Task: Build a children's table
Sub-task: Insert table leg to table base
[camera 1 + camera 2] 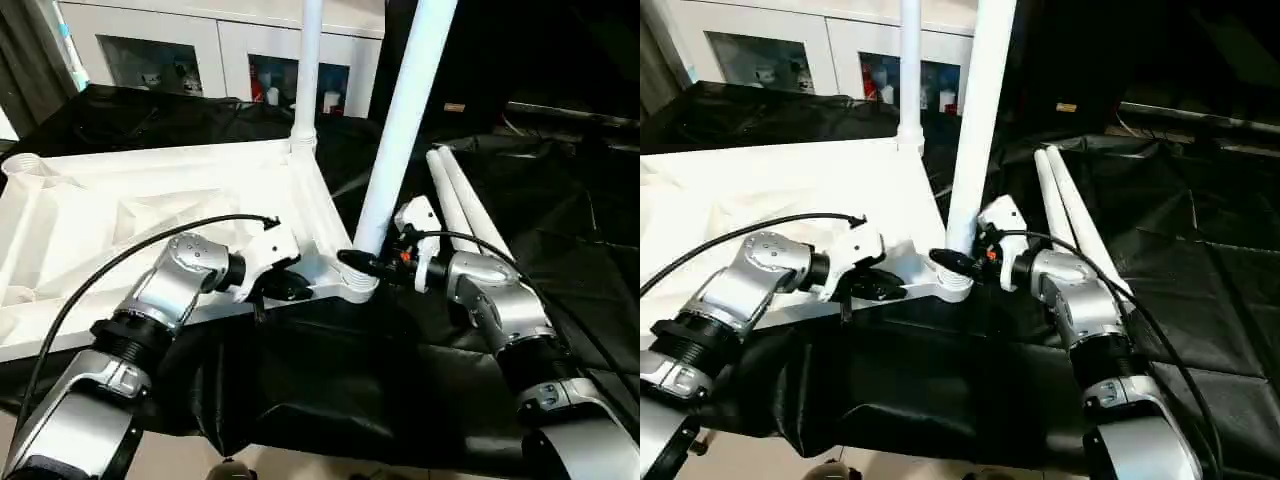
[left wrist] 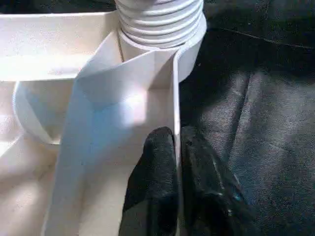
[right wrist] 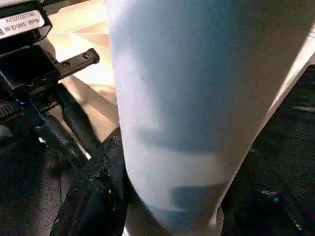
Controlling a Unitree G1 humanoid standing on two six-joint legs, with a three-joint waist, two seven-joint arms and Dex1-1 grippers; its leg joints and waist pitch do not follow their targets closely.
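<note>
While the tabletop lies ribbed side up on the black cloth, the left gripper pinches its near rim wall just beside the corner socket. The right gripper clasps the leg low, by the socket. Seating depth is probably incomplete; threads are visible. Advice: hold the rim firm and turn the leg upright, not tilted.

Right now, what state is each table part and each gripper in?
Tabletop: upside down on the black cloth, ribs up.
Near-corner leg: standing in its socket, leaning.
Far-corner leg: upright in its socket.
Two spare legs: lying loose on the cloth.
Left gripper: shut on the tabletop's rim.
Right gripper: closed around the near-corner leg's base.
</note>
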